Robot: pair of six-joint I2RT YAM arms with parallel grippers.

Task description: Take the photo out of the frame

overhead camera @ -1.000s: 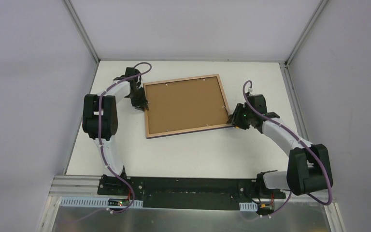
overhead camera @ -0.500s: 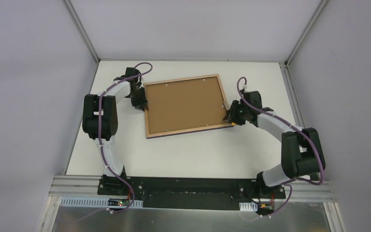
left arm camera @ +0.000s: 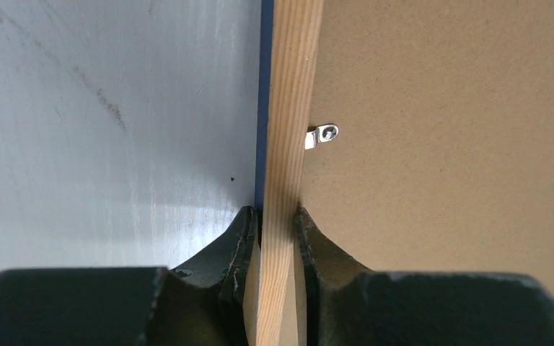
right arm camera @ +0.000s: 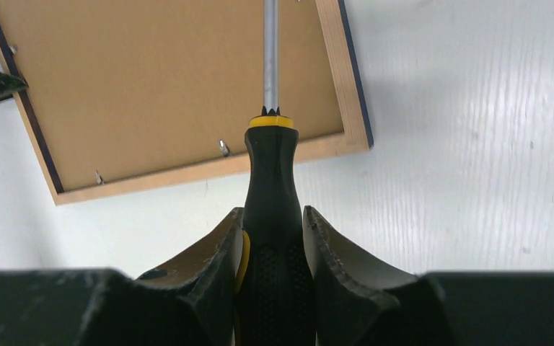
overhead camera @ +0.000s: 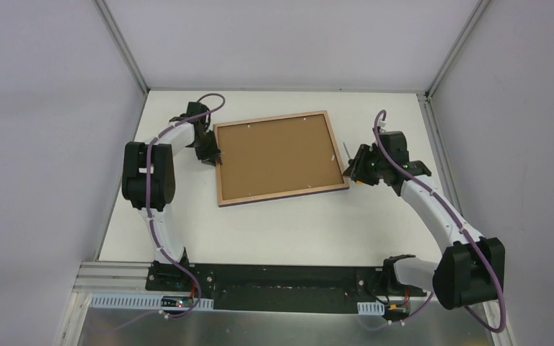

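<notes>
The frame (overhead camera: 281, 194) lies back-up on the counter (overhead camera: 274, 231), roughly midway between the two arms, with its brown backing board (overhead camera: 278, 153) filling the light wooden rails. The photo itself cannot be seen and presumably sits beneath that board, facing down. The left end effector (left arm camera: 275, 223) is closed narrowly on the frame's left rail, one finger outside the rail and one on the board side, pinning it in place just beside a small metal tab (left arm camera: 322, 135) that overlaps the board's edge. The right end effector (right arm camera: 274, 223) is clamped around the black-and-yellow handle of a screwdriver (right arm camera: 272, 173), jaws partly apart because the handle fills them. From this end effector the frame lies ahead and to the robot's left. The screwdriver's long axis points to the back, just outside the right rail and roughly along it, and the wrist view shows similar tabs along the front rail. Whether the tip touches anything cannot be told. The right arm is the one placed to work those tabs, so the next move likely turns on lining the blade up with one of them.
</notes>
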